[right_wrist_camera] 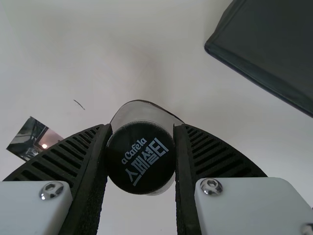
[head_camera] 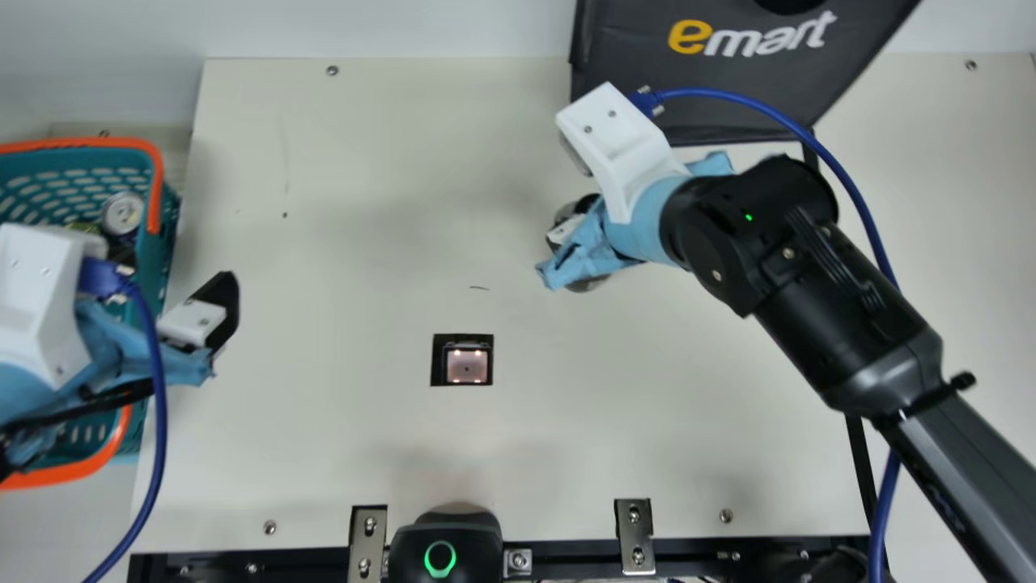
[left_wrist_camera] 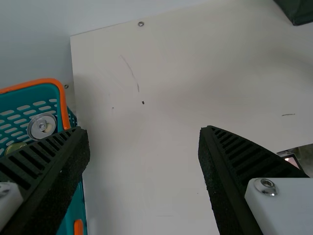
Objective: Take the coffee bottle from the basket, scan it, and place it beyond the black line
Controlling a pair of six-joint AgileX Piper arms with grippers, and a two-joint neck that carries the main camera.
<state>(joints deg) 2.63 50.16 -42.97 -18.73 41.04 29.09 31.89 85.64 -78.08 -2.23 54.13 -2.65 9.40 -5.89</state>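
Coffee bottle (right_wrist_camera: 141, 156), one: cap round, smooth, black (pale lettering); clamped between right gripper's (head_camera: 576, 223) black ribbed jaws, between bench's (head_camera: 364, 453) far and near edges. Left gripper (head_camera: 174, 271): ribbed jaws, wide apart.

We are seeing the coffee bottle (right_wrist_camera: 141, 152) with a round black cap, which is bearing pale print, and a clear-looking body with greyish tone. It is being gripped from two opposite sides, and its cap is facing the right wrist camera. We are not managing to tell if its bottom is touching the table. In the main view, the bottle is staying well apart from the basket (head_camera: 152, 166), to the right of it. The basket is showing teal slotted walls and an orange rim. The black line (head_camera: 856, 453) is running farther right from the basket than the bottle, partly hiding under the arm.
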